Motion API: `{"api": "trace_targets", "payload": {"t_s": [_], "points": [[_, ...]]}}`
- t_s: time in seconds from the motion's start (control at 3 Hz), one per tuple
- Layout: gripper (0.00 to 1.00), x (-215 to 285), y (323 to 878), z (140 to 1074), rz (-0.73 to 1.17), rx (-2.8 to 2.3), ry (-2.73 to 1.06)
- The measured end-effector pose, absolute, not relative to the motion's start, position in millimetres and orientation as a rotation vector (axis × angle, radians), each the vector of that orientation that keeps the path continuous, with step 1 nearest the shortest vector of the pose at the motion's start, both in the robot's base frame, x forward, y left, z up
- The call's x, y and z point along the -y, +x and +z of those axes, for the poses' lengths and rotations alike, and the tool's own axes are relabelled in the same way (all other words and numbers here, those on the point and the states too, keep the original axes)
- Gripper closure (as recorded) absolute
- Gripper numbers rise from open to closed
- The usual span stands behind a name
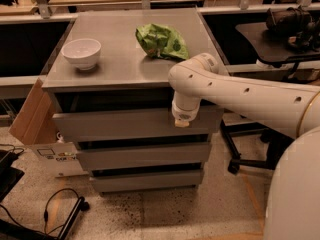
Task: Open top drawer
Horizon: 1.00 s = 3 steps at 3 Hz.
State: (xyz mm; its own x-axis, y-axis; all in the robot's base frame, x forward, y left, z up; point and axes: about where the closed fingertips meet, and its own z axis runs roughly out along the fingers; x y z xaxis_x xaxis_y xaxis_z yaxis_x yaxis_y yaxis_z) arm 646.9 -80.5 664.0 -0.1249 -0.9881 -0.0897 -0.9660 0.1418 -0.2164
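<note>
The top drawer (115,125) is the widest-looking of three grey handleless drawer fronts in a grey cabinet. It stands out a little further than the two below, with a dark gap between it and the cabinet top (130,69). My gripper (181,122) points down at the end of the white arm. It sits halfway down the top drawer's front, right of centre. The drawer's inside is hidden.
A white bowl (81,53) and a crumpled green bag (162,40) lie on the cabinet top. A cardboard box (31,115) leans at the cabinet's left. Cables (60,209) lie on the floor at lower left. A chair base (245,159) stands to the right.
</note>
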Motion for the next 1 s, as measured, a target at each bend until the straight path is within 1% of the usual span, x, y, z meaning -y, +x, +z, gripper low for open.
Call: {"api": "trace_targets", "payload": {"t_s": [0.67, 1.0], "points": [[1.0, 80.5, 646.9, 664.1, -0.154, -2.204, -1.924], [0.82, 80.5, 646.9, 664.1, -0.154, -2.204, -1.924]]}}
